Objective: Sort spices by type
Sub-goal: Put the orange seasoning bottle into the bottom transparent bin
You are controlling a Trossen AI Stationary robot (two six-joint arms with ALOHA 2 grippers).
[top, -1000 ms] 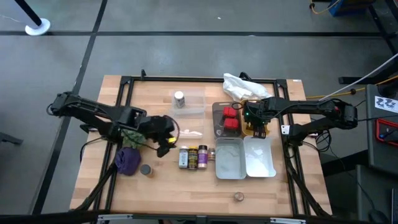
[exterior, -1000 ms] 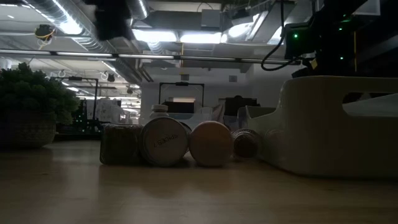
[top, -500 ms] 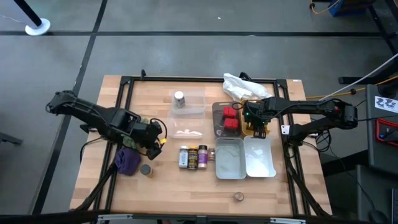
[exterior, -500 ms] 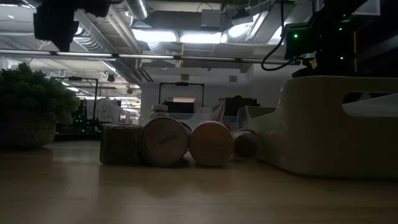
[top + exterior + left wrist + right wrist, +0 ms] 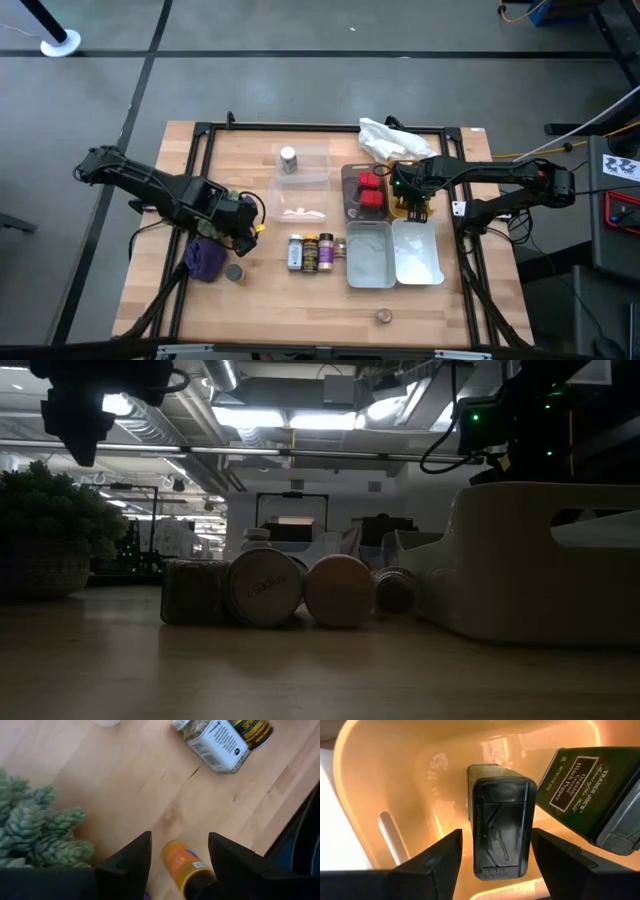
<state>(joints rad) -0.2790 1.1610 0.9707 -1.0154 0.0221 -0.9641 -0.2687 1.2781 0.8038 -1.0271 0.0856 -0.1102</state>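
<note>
My left gripper [image 5: 246,216] [image 5: 180,862] hangs open above the table, high in the low view [image 5: 85,410]. An orange dark-capped jar [image 5: 186,867] [image 5: 258,228] stands upright on the wood below, between the fingers in the wrist view. Four jars [image 5: 310,250] [image 5: 262,588] lie in a row at mid-table; the nearest is the white-labelled jar [image 5: 216,742]. My right gripper [image 5: 414,196] [image 5: 500,865] is down in a yellow bin [image 5: 395,780], around a dark rectangular tin [image 5: 502,827]. A second dark tin [image 5: 587,790] stands beside it. My right gripper is not gripping the dark rectangular tin; it is between the two open fingers, which come from above, pointing down. The tin stands upright inside the yellow bin. Whether its base rests on the bin floor is hidden.
Two red square tins [image 5: 372,190] sit in a dark tray. Two white bins [image 5: 370,255] [image 5: 416,255] lie near of it, and a white plastic bag [image 5: 395,138] lies far of it. A silver-capped jar [image 5: 288,158], round tins [image 5: 234,272] [image 5: 384,316], a purple lump [image 5: 206,258] and a succulent [image 5: 35,827] also stand about.
My left gripper has moved toward the table's left edge and sunk a little, most of it in the first half second. The orange jar has stayed where it stood.
</note>
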